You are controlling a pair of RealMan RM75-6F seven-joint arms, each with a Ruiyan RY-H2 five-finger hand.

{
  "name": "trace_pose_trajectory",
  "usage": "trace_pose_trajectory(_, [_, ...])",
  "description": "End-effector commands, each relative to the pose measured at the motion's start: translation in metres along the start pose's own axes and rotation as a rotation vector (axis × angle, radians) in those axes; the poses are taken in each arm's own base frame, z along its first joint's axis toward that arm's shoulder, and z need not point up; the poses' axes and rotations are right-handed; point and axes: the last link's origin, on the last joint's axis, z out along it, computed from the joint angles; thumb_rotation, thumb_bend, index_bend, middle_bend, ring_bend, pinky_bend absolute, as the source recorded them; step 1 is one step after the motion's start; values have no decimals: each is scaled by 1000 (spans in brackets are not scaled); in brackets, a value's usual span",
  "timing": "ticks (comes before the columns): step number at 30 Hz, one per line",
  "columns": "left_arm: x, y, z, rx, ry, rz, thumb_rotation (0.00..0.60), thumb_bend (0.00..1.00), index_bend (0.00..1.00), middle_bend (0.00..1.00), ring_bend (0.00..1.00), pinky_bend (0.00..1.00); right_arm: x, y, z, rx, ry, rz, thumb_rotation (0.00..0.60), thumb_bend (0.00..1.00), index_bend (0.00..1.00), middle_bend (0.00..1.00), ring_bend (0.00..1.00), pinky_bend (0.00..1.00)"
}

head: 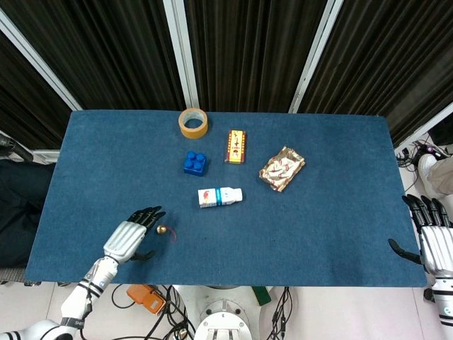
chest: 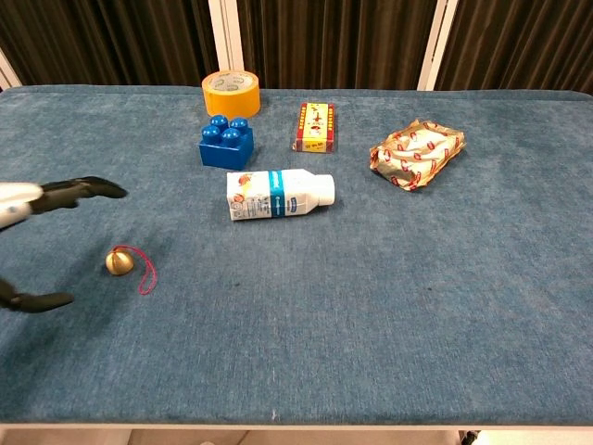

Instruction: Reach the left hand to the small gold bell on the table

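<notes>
- Left hand (head: 133, 237) is out over the table, fingers spread wide and holding nothing; fingertips (head: 152, 212) point toward the bell (head: 162, 229), close but not touching.
- The bell sits near the front left of the blue table (head: 340, 212), a red cord (chest: 145, 269) looping off its right side.
- In the chest view the dark fingers (chest: 88, 188) show above the bell (chest: 119, 261) and the thumb (chest: 37, 301) below and to its left, so the hand brackets it from the left edge.
- To do this well, I'd say: ease in low and slow, aim at the bell body, not the cord.
- It's round and light, so a nudge will likely send it rolling. Bring thumb and fingers in evenly from both sides.
- Right hand (head: 435, 237) rests at the far right table edge, fingers apart, empty, well out of the way.
- The bottle (head: 219, 197) lies well clear of the approach.
</notes>
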Motion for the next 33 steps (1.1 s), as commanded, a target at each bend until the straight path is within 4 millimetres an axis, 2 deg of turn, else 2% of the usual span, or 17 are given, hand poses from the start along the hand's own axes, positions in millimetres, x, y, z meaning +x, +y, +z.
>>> trace_pose_trajectory(1, [0, 1, 12, -4, -1, 10, 600, 214, 158, 0, 0, 102, 0, 0, 0, 0, -1, 0, 600, 328, 148, 158, 104, 12])
trace_pose_trajectory(7, [2, -8, 26, 26, -24, 15, 600, 214, 244, 0, 0, 102, 0, 0, 0, 0, -2, 0, 600, 327, 148, 158, 103, 12])
trace_pose_trajectory(19, [-3, -19, 37, 61, -62, 8, 600, 222, 355, 0, 0, 102, 0, 0, 1, -2, -2, -2, 600, 327, 148, 158, 104, 12])
trace_pose_trajectory(33, [-6, -18, 43, 53, -62, -4, 600, 283, 475, 5, 0, 102, 0, 0, 1, -3, -3, -5, 600, 328, 148, 158, 104, 12])
